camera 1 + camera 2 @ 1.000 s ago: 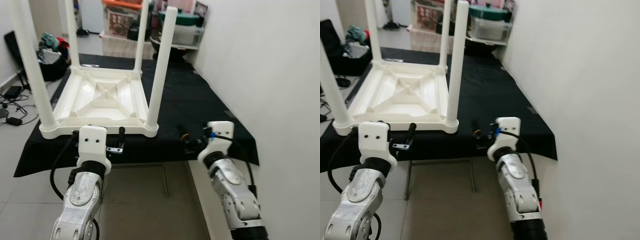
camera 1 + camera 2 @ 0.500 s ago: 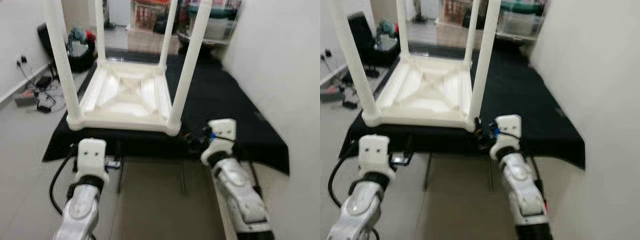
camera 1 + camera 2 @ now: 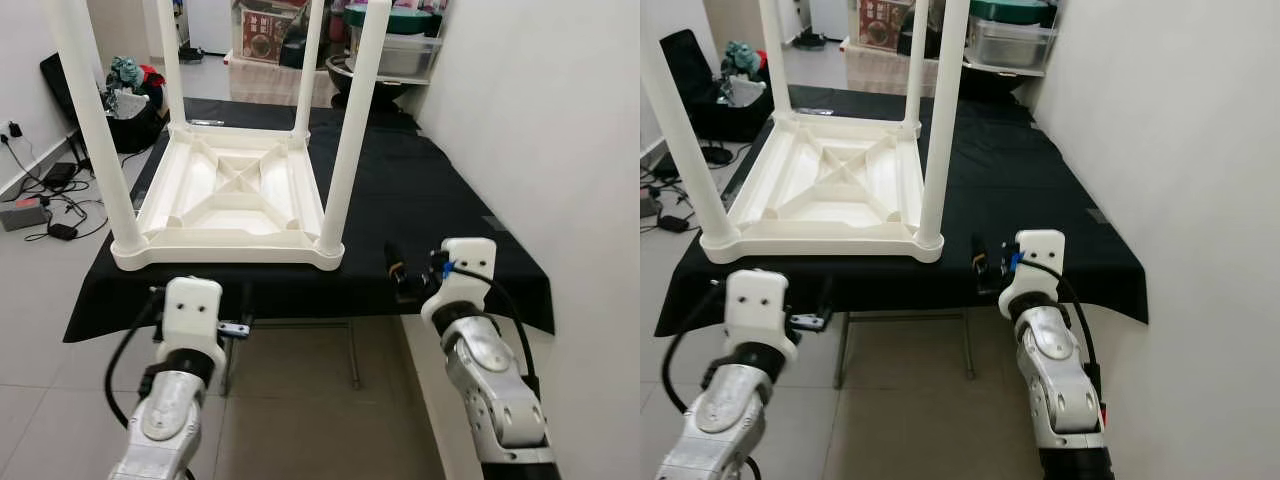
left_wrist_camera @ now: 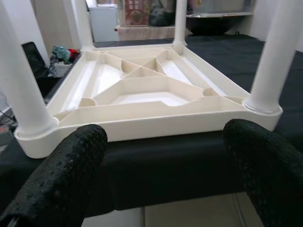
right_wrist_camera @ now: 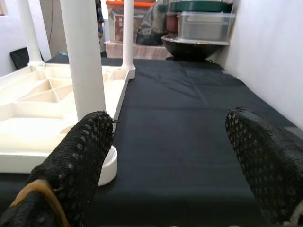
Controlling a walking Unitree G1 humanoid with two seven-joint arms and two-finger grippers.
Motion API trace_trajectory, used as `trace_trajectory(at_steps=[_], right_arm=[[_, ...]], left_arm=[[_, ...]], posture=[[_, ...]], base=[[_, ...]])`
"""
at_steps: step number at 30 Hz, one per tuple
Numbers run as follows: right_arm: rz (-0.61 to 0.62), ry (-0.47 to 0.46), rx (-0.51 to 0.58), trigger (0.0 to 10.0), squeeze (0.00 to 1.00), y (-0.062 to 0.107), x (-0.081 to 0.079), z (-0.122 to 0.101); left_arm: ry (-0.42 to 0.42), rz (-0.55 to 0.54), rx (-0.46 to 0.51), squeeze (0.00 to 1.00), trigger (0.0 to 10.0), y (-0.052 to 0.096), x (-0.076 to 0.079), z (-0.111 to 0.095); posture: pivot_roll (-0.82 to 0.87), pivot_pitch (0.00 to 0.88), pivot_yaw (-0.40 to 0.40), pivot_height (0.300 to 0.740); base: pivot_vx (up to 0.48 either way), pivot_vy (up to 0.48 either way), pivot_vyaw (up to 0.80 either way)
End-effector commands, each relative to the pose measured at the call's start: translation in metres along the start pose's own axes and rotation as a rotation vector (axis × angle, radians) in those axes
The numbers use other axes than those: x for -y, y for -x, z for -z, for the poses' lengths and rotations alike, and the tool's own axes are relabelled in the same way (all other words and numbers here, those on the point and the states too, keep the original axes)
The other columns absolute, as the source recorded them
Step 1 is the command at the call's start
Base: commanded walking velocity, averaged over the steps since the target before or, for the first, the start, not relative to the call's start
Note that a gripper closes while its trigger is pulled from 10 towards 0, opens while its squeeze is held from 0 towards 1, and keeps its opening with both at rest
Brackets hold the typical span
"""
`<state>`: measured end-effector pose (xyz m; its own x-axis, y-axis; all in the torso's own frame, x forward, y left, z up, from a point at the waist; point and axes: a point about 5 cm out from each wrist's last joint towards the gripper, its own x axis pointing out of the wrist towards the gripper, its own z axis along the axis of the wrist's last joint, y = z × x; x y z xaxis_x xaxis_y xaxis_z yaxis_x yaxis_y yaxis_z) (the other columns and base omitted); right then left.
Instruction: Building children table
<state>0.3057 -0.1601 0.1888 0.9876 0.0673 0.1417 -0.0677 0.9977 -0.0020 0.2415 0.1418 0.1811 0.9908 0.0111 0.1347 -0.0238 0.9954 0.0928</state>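
A white plastic children's table (image 3: 230, 195) lies upside down on a black-clothed tabletop (image 3: 440, 200), with its round legs pointing up. The near right leg (image 3: 350, 130) and near left leg (image 3: 95, 130) stand at the front corners. My left gripper (image 3: 205, 300) hangs open just before the cloth's front edge, below the white table's near rim, and its fingers (image 4: 75, 161) are spread wide with nothing between them. My right gripper (image 3: 400, 275) is open at the front edge, to the right of the near right leg (image 5: 85, 56), apart from it.
A white wall (image 3: 560, 150) runs close along the right side. Storage boxes and a basin (image 3: 395, 50) stand behind the tabletop. A bag of clothes (image 3: 125, 85) and cables (image 3: 40, 200) lie on the tiled floor at the left.
The whole picture has shifted and sharpened as the camera moved. Both grippers stay open at the cloth's front edge, holding nothing. The white table has not moved.
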Motion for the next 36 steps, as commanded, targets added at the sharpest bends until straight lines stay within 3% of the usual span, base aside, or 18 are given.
trace_trajectory(at_steps=[1, 23, 36], right_arm=[[0.011, -0.009, -0.01, 10.0, 0.0, 0.0, 0.004, 0.002], [0.035, -0.021, 0.001, 10.0, 0.0, -0.005, 0.007, -0.003], [0.156, -0.03, 0.016, 10.0, 0.0, -0.013, 0.026, -0.01]], left_arm=[[-0.006, -0.005, 0.006, 0.0, 10.0, 0.0, -0.001, -0.001], [-0.03, -0.013, 0.006, 0.0, 10.0, -0.001, -0.003, 0.0], [-0.031, -0.025, -0.002, 0.0, 10.0, -0.001, -0.003, -0.003]], posture=[[0.11, 0.042, -0.156, 0.74], [0.11, 0.037, -0.161, 0.74], [0.12, 0.045, -0.162, 0.74]], base=[[0.251, 0.0, 0.0], [0.316, 0.0, 0.0], [0.101, 0.0, 0.0]])
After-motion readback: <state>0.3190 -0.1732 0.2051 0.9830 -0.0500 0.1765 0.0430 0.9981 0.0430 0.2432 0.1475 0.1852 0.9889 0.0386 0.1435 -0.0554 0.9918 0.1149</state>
